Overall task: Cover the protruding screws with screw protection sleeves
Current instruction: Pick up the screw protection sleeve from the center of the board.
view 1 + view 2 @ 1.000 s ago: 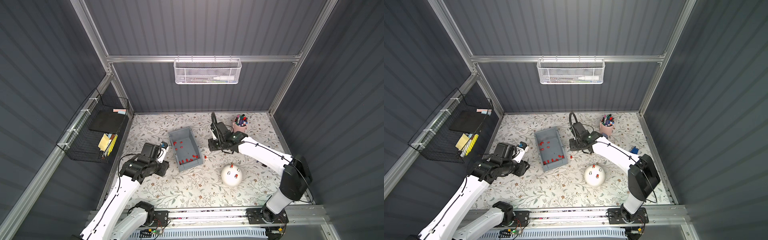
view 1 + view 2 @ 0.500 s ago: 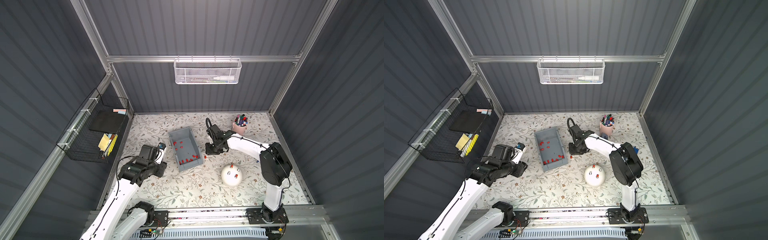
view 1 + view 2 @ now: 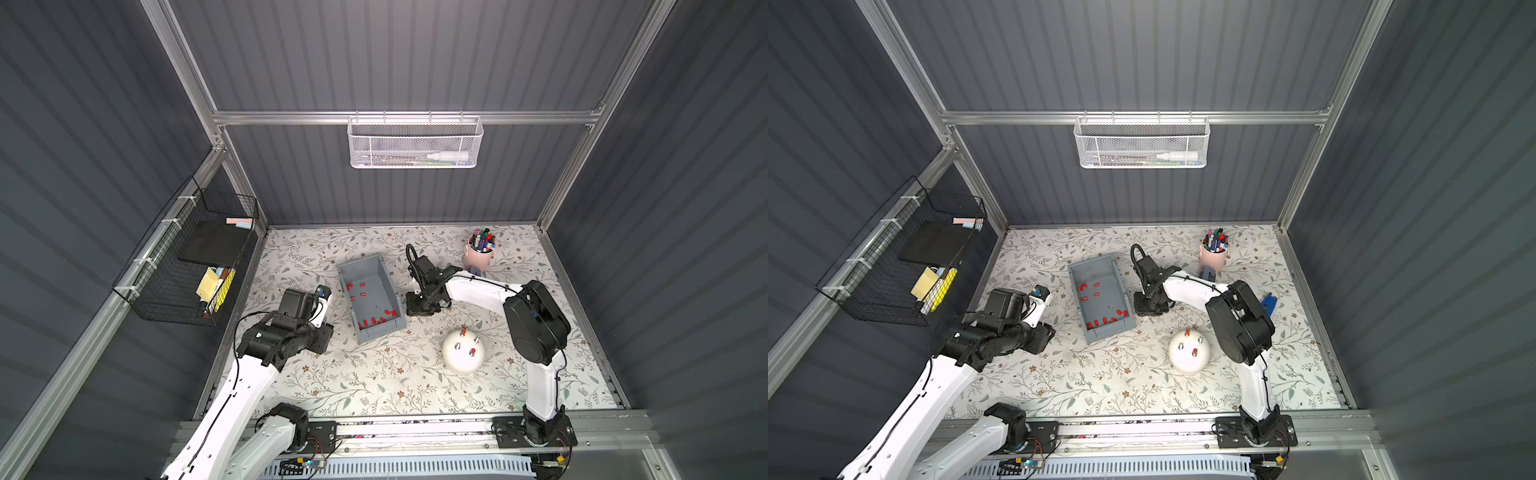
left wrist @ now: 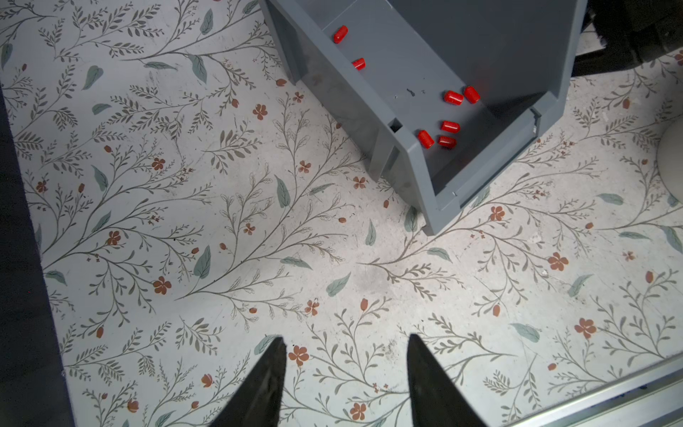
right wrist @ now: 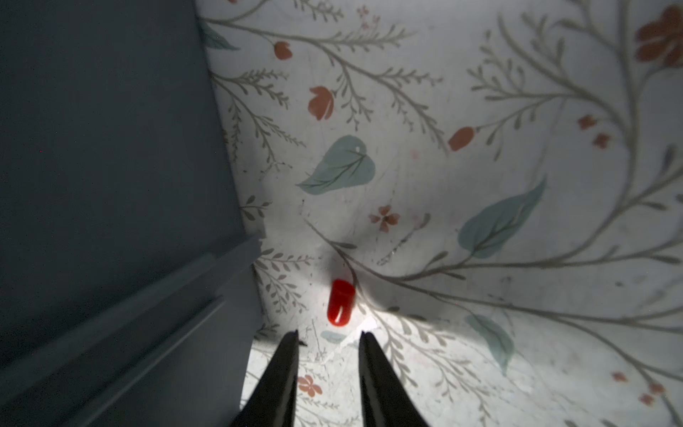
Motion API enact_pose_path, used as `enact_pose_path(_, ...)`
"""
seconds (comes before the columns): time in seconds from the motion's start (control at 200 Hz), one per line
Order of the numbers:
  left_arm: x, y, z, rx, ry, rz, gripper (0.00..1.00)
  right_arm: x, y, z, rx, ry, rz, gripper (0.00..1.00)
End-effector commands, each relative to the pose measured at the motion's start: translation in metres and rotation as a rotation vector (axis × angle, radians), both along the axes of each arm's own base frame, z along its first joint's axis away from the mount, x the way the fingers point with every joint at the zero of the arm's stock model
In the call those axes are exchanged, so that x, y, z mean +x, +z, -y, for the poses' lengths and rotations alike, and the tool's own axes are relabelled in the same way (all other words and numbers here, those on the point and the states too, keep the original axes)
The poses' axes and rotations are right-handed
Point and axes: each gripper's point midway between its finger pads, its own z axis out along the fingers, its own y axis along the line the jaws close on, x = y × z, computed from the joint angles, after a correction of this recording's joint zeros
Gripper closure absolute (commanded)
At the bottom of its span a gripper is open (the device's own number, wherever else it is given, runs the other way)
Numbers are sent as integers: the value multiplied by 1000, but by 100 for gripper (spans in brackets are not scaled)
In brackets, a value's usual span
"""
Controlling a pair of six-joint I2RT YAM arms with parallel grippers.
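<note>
A loose red sleeve (image 5: 340,302) lies on the table (image 5: 499,229) beside the grey bin (image 5: 111,166), just ahead of the right gripper (image 5: 329,334), its jaws parted and empty. This looks like the pick-up step: it should ease forward, straddle the sleeve and pinch. The left gripper (image 4: 345,338) hangs spread and empty.

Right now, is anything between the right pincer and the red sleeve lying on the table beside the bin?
Nothing visible. The red sleeve lies on the table just ahead of the right pincer, jaws apart. The wall of the grey bin runs close alongside, not between them.
</note>
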Motion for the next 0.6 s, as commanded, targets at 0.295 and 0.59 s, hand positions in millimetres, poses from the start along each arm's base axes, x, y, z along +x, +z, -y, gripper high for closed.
enact_pose_path(0.295,-4,-1,-1,-10,1,8,47,-6,-11,11,-82,22,-16,75)
enact_pose_path(0.59,-4,-2,1,-16,-6,5,47,-3,-13,7,-93,72,2,69)
